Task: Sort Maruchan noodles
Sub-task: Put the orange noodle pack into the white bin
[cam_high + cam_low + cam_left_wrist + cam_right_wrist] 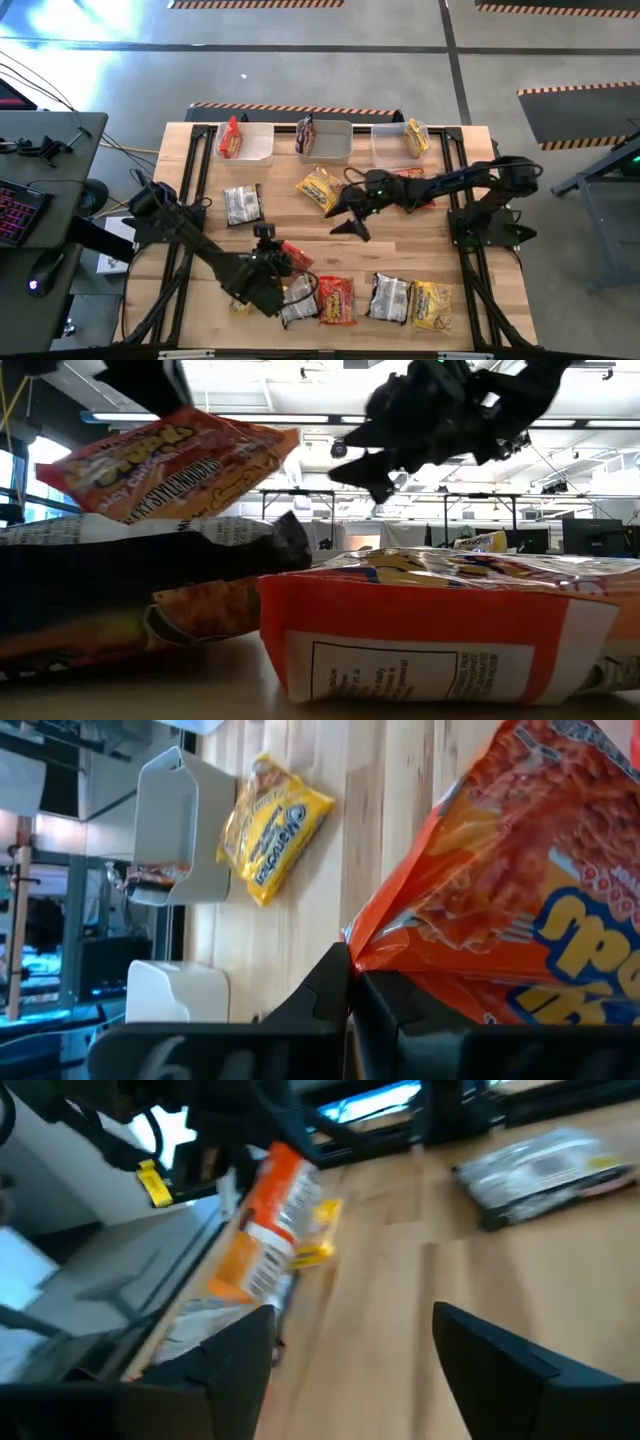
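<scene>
Bright overhead lighting, floor glare upper left, right wrist view motion-blurred.

Both arms are dark, near-black, built of slender tubular links joined by bulkier rounded joint housings; each rises from a black base bracket at its side of the table. The left gripper [352, 988] ends in two flat, matte black, angular fingers; the right gripper [350, 1360] has two broad black fingers with bevelled edges; small green lights glow at the right wrist.

Wooden table [400, 255] with noodle packets [390, 297], bins [330, 150]
</scene>
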Available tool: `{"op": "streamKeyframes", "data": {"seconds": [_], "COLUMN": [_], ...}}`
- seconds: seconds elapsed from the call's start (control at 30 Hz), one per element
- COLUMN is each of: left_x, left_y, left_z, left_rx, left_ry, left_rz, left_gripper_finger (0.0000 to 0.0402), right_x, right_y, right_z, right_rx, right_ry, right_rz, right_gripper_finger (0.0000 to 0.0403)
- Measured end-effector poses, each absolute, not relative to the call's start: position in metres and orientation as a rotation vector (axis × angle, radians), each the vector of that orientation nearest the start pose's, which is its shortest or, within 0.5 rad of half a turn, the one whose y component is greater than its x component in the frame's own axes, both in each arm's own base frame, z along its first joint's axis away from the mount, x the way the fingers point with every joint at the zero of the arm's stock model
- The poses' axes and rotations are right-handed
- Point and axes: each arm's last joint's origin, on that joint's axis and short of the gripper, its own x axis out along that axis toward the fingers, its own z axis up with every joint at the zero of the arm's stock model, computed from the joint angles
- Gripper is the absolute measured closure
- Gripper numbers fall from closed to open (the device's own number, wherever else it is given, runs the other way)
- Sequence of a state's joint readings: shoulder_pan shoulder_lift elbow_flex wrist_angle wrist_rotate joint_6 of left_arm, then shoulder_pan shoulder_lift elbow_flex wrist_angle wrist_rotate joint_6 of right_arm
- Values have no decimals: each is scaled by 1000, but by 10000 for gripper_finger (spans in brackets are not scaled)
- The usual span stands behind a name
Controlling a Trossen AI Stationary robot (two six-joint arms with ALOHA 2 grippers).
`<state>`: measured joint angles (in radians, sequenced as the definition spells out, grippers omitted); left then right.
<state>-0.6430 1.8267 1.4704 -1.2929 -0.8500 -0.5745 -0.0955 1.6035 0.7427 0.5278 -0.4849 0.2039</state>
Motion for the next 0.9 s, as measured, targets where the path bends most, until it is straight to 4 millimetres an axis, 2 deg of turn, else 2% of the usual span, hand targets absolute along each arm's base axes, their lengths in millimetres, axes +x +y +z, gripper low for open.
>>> {"op": "streamKeyframes", "data": {"seconds": [0.17, 0.27, 0.53, 0.73, 0.9], "left_x": [285, 287, 289, 290, 291], "left_y": [-174, -172, -172, -173, -173], "left_z": [244, 244, 244, 243, 244], "left_rx": [601, 594, 567, 536, 511], "left_ry": [1064, 1065, 1048, 1031, 1015], "left_rz": [476, 483, 487, 497, 506], "left_gripper_finger": [401, 401, 401, 401, 401], "right_x": [350, 362, 383, 392, 400], "right_y": [-1, 9, 36, 39, 40], "right_z": [187, 188, 186, 177, 163], "right_rx": [390, 448, 511, 527, 531], "right_ry": [408, 423, 450, 463, 487], "right_rz": [482, 503, 531, 438, 427], "right_gripper_finger": [127, 127, 126, 130, 130]}}
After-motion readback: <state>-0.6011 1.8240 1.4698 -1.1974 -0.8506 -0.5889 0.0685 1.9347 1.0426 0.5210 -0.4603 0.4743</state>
